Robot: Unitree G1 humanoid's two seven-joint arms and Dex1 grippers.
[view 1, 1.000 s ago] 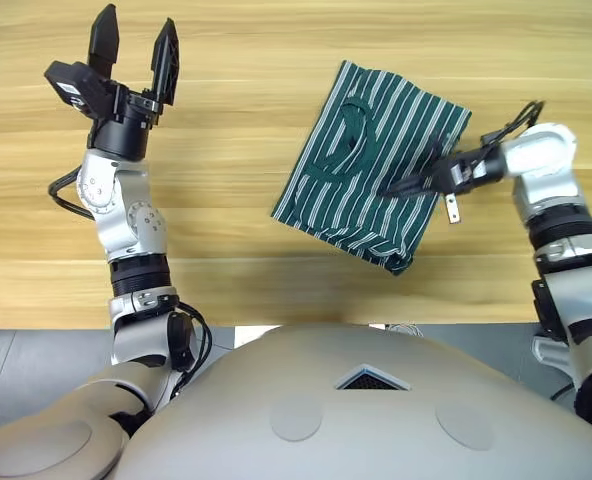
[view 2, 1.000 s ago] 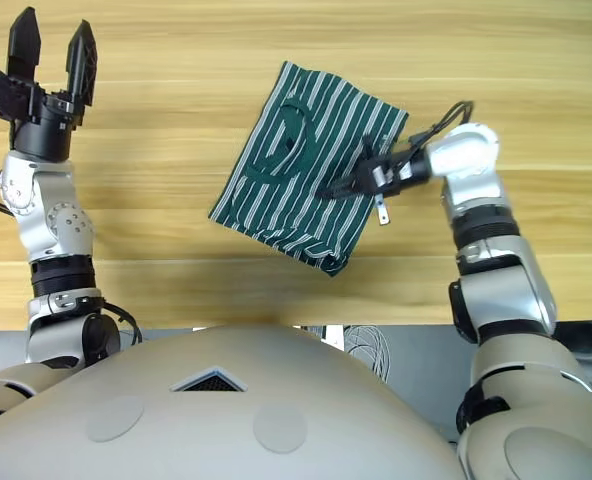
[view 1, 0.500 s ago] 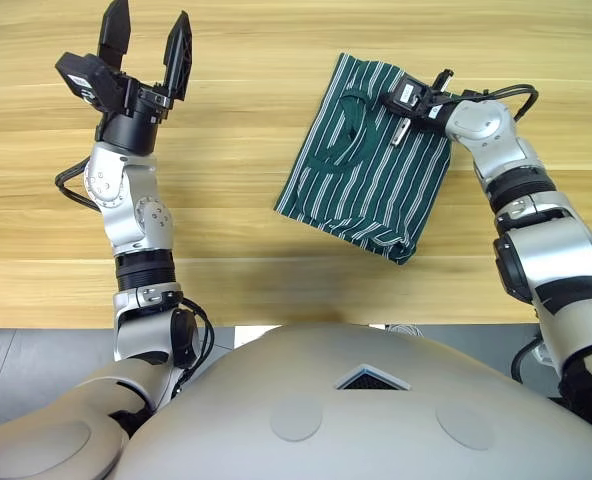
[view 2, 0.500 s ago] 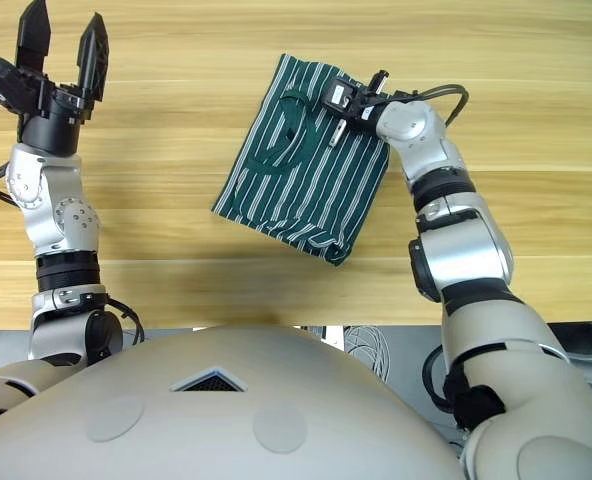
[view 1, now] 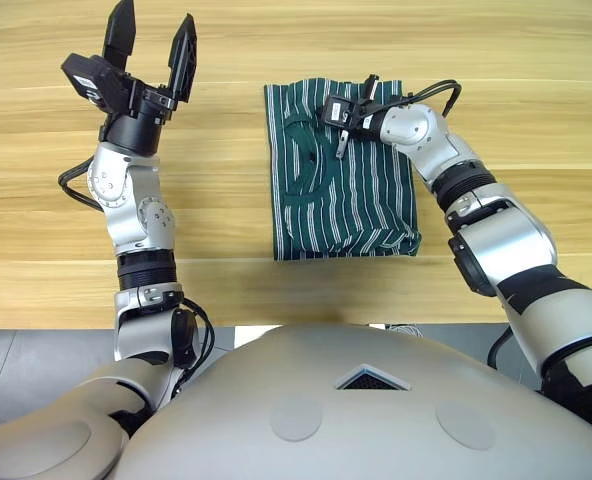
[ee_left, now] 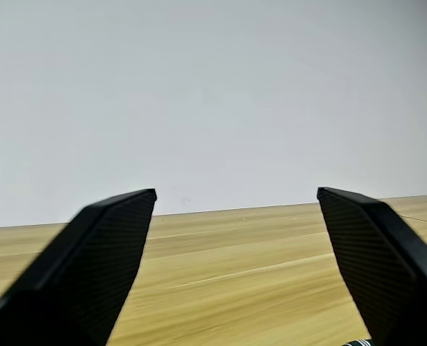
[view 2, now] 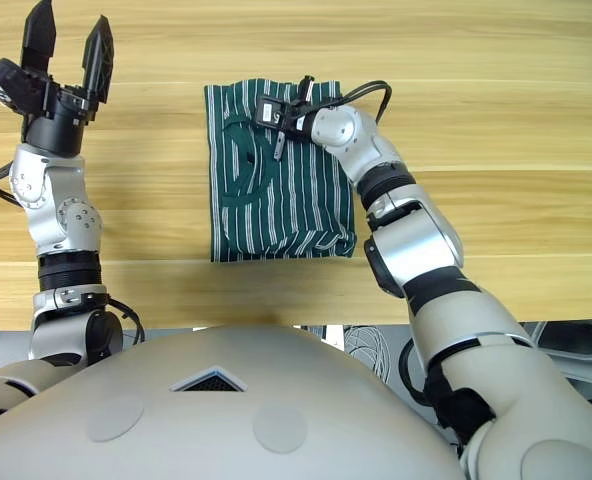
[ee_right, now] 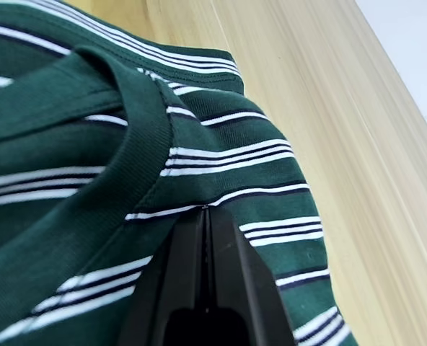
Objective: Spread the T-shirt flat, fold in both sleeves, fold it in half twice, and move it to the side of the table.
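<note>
Centre of the wooden counter [view 1: 536,90]: green T-shirt [view 1: 341,190] with white stripes, folded into a compact rectangle, lying flat, collar [view 1: 306,150] towards the left side, a small rumple at the near right corner.

Far half of the T-shirt: right claw [view 1: 343,150], clenched, fingers pressed together, tips set down on the cloth just beside the collar seam. Not possible to tell whether any cloth is pinched between the tips. Right arm reaching in from the right, forearm crossing the far right corner of the T-shirt.

Far left of the counter: left claw [view 1: 156,20], released, fingers spread wide and pointing away, raised above the counter, well apart from the T-shirt, grasping nothing.
</note>
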